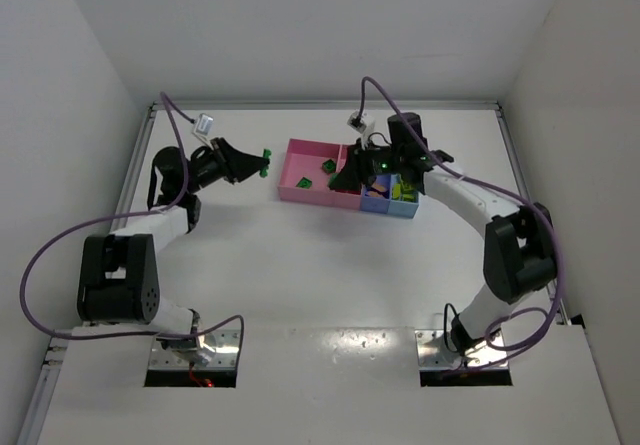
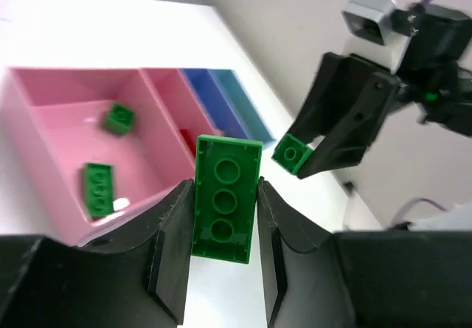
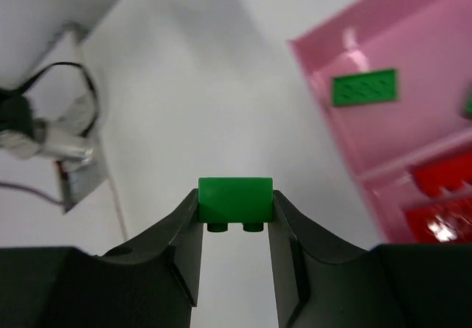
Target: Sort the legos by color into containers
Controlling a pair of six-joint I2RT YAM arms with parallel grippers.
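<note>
My left gripper is shut on a long green lego, held left of the containers in the top view. My right gripper is shut on a small green lego, raised over the bins; that lego also shows in the left wrist view. The wide pink bin holds two green legos. The narrower pink bin holds red legos. The dark blue bin and the light blue bin follow to the right.
The row of bins sits at the back middle of the white table. White walls close in on three sides. A yellow-green piece lies in the light blue bin. Cables run beside both arms.
</note>
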